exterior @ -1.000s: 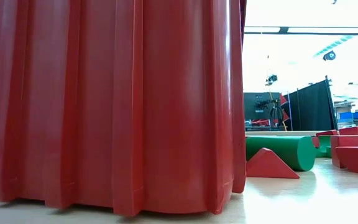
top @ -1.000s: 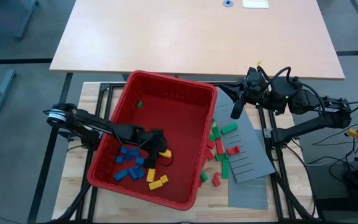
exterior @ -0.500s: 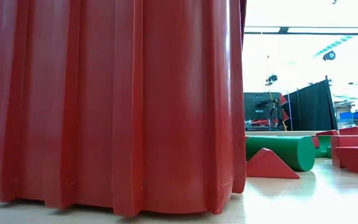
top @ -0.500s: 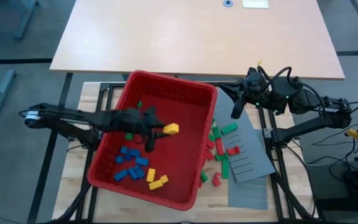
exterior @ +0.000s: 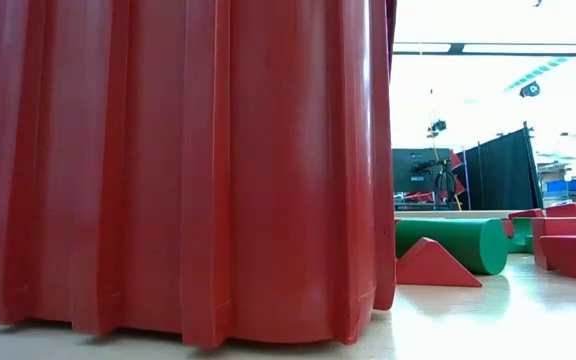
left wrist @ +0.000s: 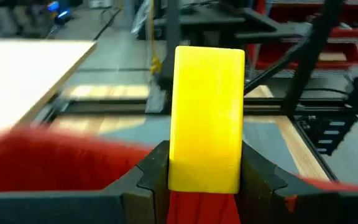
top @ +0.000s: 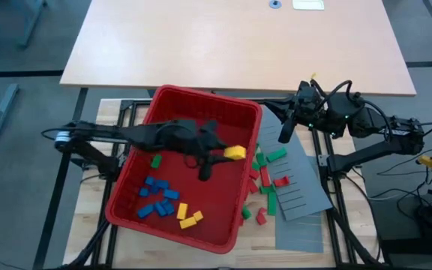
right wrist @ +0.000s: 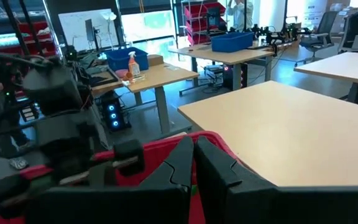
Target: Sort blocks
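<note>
Held block: one yellow block [top: 235,153], clamped between the fingers of the left gripper [top: 227,155], above the right-hand part of the red bin [top: 201,101]; in the left wrist view the yellow block [left wrist: 207,118] stands upright between the two dark fingers [left wrist: 151,171].
Blocks in bin: blue blocks [top: 156,197] clustered near the bin's lower left corner; yellow blocks [top: 188,216] just beside them toward the near wall; one green block [top: 156,160] beside the left arm.
Blocks outside bin: red and green blocks [top: 265,178] scattered just right of the bin, some on the grey slotted panel [top: 298,187], some on the wooden table top [top: 88,217].
Left gripper: reaches in from the left across the bin, jaws narrow, gripping the yellow block.
Right gripper [top: 285,132]: held off the bin's upper right corner, above the panel's far end; fingers [right wrist: 185,165] pressed together, holding nothing.
Low view: bin wall [exterior: 168,170] fills most of the frame; red and green pieces [exterior: 448,250] lie on the table beside it.
</note>
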Controlling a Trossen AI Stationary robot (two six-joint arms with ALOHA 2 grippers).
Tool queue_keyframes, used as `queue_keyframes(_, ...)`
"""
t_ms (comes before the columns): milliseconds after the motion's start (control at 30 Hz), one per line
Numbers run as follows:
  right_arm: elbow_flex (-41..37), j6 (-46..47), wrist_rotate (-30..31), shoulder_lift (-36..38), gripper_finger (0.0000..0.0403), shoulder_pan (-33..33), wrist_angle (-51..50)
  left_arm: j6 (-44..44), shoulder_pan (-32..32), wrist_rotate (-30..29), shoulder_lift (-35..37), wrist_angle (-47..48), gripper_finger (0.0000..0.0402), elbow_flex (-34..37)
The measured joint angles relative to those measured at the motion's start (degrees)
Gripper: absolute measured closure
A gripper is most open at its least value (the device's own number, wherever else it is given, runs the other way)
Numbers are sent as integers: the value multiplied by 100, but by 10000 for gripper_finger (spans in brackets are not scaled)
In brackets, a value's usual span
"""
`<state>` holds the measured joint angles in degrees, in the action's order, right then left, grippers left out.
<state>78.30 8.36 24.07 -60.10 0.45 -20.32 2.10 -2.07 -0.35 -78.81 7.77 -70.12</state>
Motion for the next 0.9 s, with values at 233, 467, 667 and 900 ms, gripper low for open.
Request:
queue_keyframes(233, 0, 0, -2, 0, 403, 2, -2, -573, 19, 630, -1633, 986, 290, -1822)
queue_keyframes(467, 0, 0, -1, 7, 403, 2, -1, -588, 20, 1284, -2641, 1297, 290, -2764)
queue_keyframes(667, 0, 2, -1, 4, 403, 2, 1, -619, 46, 1401, -2867, 1254, 290, -2976)
queue_keyframes(900, 0, 4, 0, 2, 403, 0, 2, -611, 96, 1488, -2897, 1303, 290, -2971)
